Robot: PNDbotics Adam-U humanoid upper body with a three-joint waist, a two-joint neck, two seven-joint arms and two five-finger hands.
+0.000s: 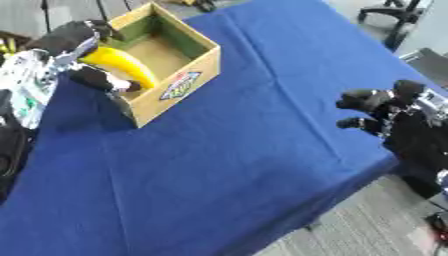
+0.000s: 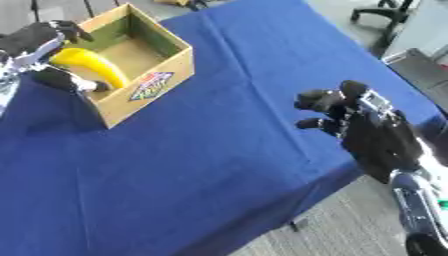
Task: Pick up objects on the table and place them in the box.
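A yellow banana [image 1: 125,65] is over the near-left rim of an open wooden box [image 1: 188,75] at the upper left of the blue table. My left hand [image 1: 72,42] is open around the banana, fingers above and thumb below it. The box's floor [image 1: 162,52] shows bare and brown. My right hand [image 2: 350,117] hovers at the table's right edge, far from the box, fingers slightly bent and holding nothing.
A blue cloth [image 1: 227,150] covers the table; its near-right edge drops to a grey floor. An office chair [image 1: 394,15] stands beyond the far right corner. A printed label [image 1: 180,85] marks the box's near wall.
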